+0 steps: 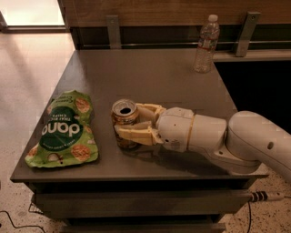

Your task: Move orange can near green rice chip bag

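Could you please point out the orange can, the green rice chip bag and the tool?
orange can (pixel 124 109): camera view, silver top.
green rice chip bag (pixel 61 129): camera view, dark green circle.
tool (pixel 129 120): camera view, midway between fingertips, gripping the orange can, right of the bag.

A grey table is standing on a pale floor. A clear plastic bottle is standing upright near the table's far right corner. A wooden panel with two metal brackets is running behind it. The gripper is sitting low over the table's front centre.
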`<state>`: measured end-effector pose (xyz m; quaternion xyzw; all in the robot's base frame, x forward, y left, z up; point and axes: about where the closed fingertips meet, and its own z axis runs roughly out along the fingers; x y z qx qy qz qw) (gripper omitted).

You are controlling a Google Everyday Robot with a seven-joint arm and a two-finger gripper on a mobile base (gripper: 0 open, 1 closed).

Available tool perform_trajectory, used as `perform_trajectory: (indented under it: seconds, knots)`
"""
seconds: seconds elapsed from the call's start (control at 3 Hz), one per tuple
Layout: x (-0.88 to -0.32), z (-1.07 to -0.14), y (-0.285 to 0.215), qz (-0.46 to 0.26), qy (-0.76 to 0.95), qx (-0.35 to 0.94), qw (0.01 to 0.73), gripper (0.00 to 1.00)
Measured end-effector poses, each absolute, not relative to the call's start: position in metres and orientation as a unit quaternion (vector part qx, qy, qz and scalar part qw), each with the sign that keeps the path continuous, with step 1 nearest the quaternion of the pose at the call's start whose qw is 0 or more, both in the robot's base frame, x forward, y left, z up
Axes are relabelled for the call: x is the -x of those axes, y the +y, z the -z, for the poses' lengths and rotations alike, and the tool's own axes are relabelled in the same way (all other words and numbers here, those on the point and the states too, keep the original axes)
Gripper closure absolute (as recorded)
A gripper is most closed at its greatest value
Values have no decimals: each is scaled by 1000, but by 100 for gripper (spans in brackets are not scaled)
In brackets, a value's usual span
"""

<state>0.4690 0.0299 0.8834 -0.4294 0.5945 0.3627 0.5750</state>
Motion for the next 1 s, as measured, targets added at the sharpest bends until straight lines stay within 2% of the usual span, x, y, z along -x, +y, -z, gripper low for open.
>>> perform_trajectory:
  seconds: [0.33,1.0]
  knots:
    - [-468,-884,32,-363,593,431,575,82]
    - [-467,-886,36,-364,591,435,574,19]
